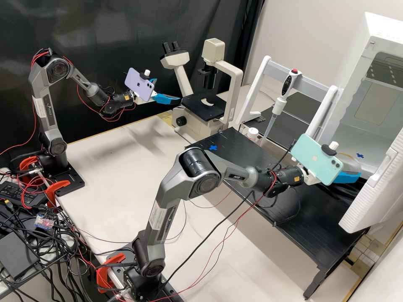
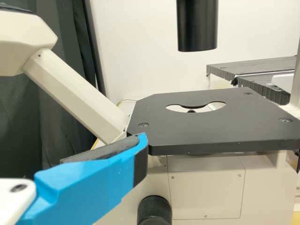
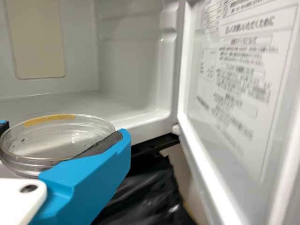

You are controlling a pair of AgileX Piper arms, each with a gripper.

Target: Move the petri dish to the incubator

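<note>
We list two robot arms (image 1: 172, 201), two end effectors, left (image 1: 168, 91) and right (image 1: 351, 165), and two phones, one purple phone (image 1: 138, 86) and one mint phone (image 1: 317, 159). We count two tables, one white table (image 1: 105, 201) and one black table (image 1: 268, 180). Microscope (image 1: 201, 107): one, bearing two eyepieces (image 1: 166, 47). Incubator (image 1: 357, 79): one, with one door (image 1: 373, 193). Petri dish (image 3: 49, 140): one. Pipette (image 1: 286, 86): one. White jar (image 1: 252, 133): one. Blue crosses (image 1: 213, 147): two. Circuit board (image 1: 44, 221): one. Stage screws (image 2: 143, 125): three in the left wrist view. Cables (image 1: 54, 251): many, too tangled for us to number.
</note>
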